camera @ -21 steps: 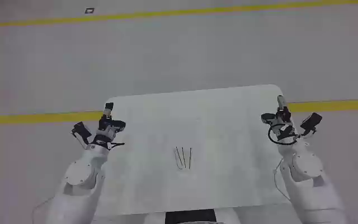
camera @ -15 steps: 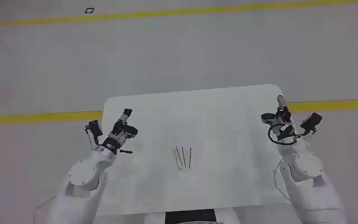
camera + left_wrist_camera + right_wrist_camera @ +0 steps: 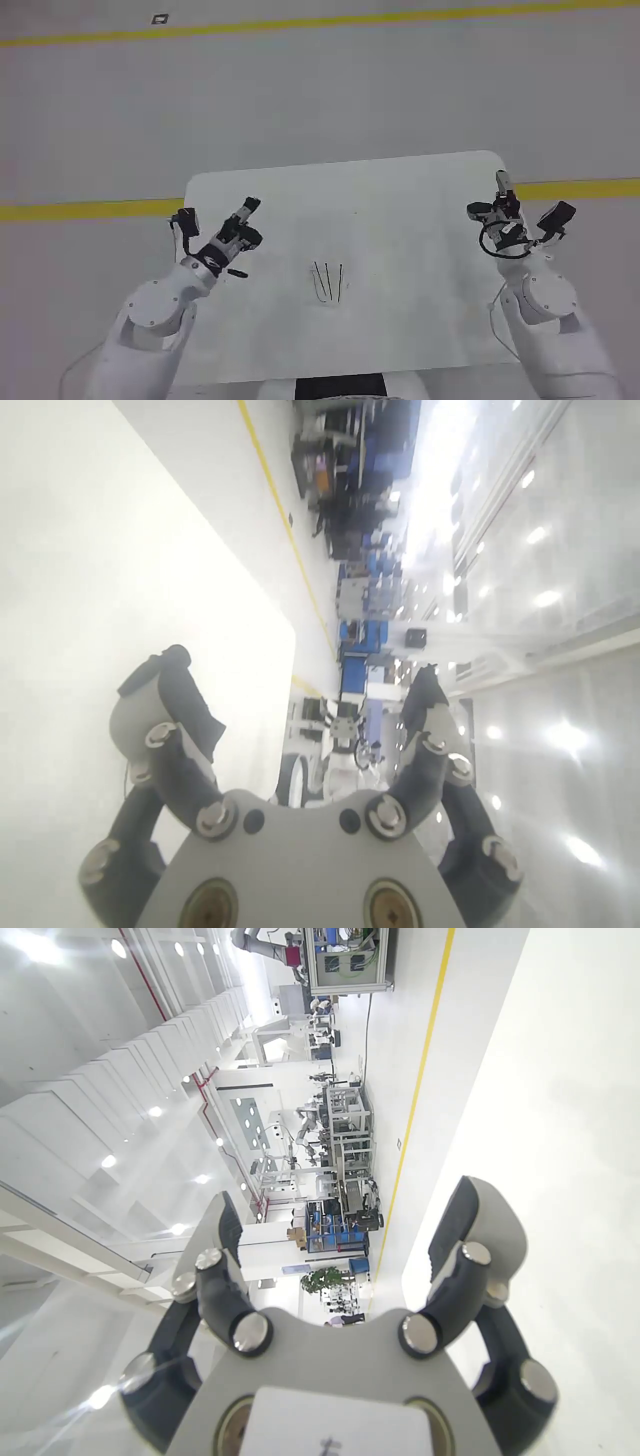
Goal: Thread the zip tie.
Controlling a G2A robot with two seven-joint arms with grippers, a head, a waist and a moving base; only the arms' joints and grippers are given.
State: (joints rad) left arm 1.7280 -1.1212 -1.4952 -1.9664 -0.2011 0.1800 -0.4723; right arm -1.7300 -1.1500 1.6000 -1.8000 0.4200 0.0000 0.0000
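Note:
Three thin dark zip ties lie side by side near the middle of the white table, toward its front. My left gripper hovers over the table's left part, to the left of the ties; its jaws stand open with nothing between them. My right gripper is at the table's right edge, well away from the ties, and its fingers are spread open and empty.
The table's right edge and rounded far corners border grey floor with yellow lines. A wide bare stretch of tabletop lies between the ties and the right arm.
My left arm has swung from the table's left edge inward toward the zip ties. The right arm and the ties have stayed put.

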